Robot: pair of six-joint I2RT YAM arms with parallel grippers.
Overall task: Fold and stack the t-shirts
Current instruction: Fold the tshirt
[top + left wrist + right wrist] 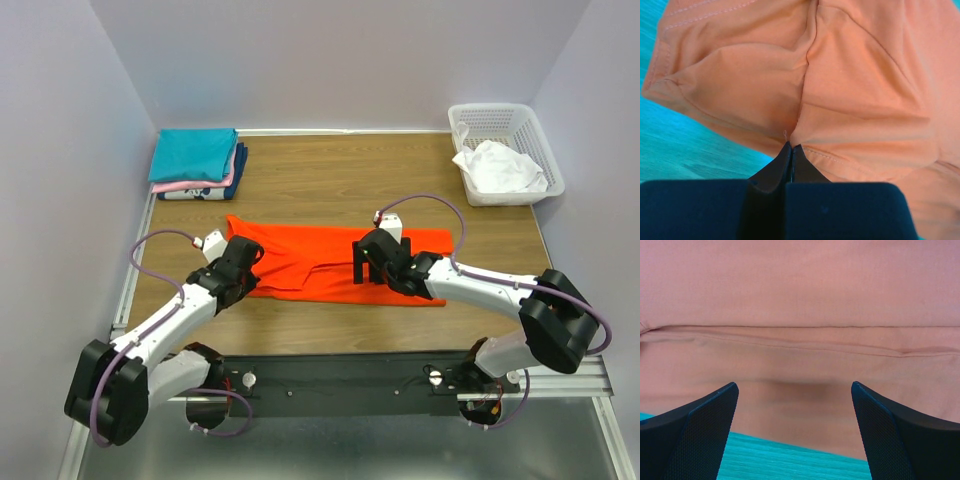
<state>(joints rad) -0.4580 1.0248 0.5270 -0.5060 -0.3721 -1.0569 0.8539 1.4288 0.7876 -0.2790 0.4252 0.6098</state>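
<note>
The orange shirt lies flat on the counter, towards the near edge, with its long axis running left to right across the reach of both arms. It looks folded lengthwise into a band, and in the right wrist view a fold line runs along the cloth.

The left end effector is at the shirt's left end. Its jaws are closed together on a pinch of orange cloth, and creases run into that pinch. The right end effector hangs over the band a little right of its middle. Its fingers are spread wide with nothing between them, and cloth lies below and beyond them, with the near hem just under the tips.

What the next move seems to turn on is that the free length of the shirt stretches away from the left grip towards the right arm. An end-over-end fold would probably carry the left end rightward along that axis, and the right arm is nearer to the middle — well placed to steady the cloth there.

A stack of folded shirts, teal on top, sits in the far left corner, well apart from the orange one and closer to the left arm. A white shirt lies in the basket at the far right.
</note>
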